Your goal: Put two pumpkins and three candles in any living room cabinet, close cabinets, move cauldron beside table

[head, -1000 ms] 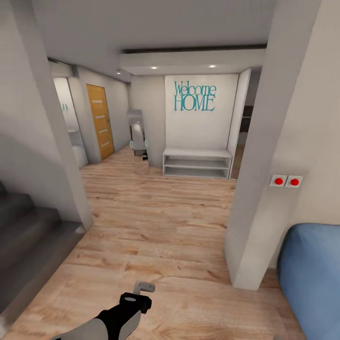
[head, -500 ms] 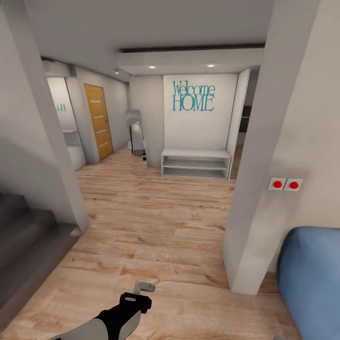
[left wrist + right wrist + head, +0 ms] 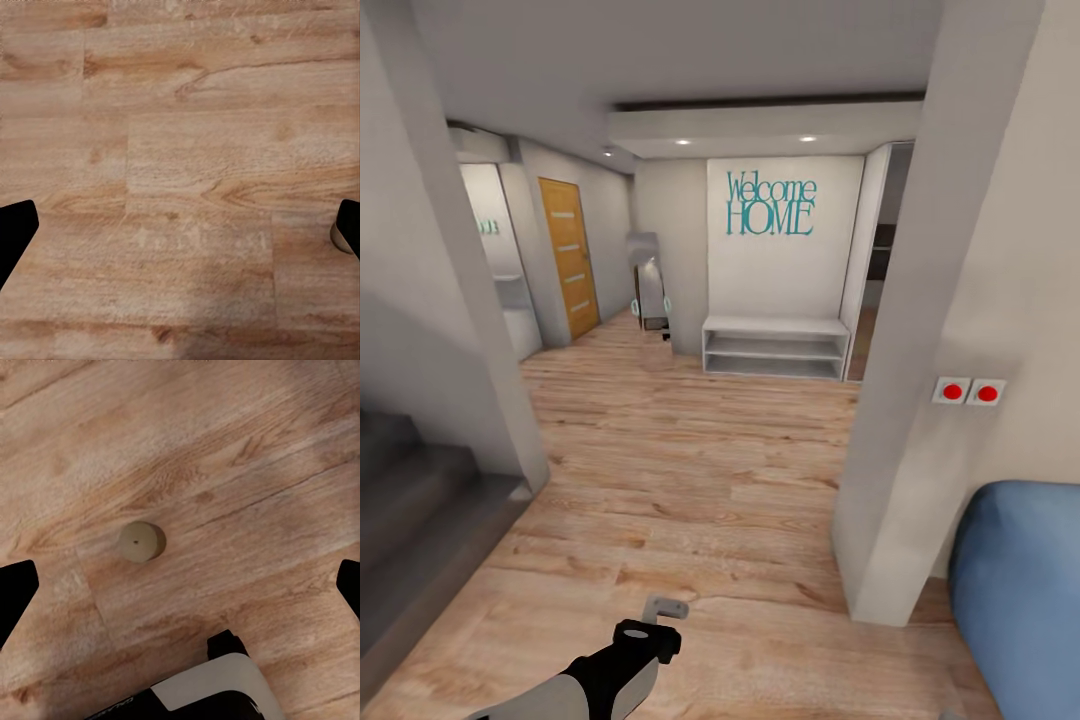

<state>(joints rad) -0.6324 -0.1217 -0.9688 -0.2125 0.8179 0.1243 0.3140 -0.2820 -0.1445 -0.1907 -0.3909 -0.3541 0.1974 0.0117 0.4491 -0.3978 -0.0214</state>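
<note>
Status: we stood in a hallway on the wood floor (image 3: 690, 470); no cabinet, pumpkin or cauldron was in sight, so we judged the task largely undone.

Candle (image 3: 140, 541): upright on the floor, apart from the right hand (image 3: 180, 592), at about 11 o'clock from it.

Both hands, left hand (image 3: 180, 232) included: fingers spread wide, holding nothing.

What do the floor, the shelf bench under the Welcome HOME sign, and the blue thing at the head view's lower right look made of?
Floor: wood or wood-look planks, light brown, with grain, knots and plank seams; faint sheen.
Shelf bench: flat matte white boards, probably painted wood or laminate; no grain shows.
Blue thing: soft, rounded edge and even matte blue, likely upholstery fabric, though no weave is visible.
</note>
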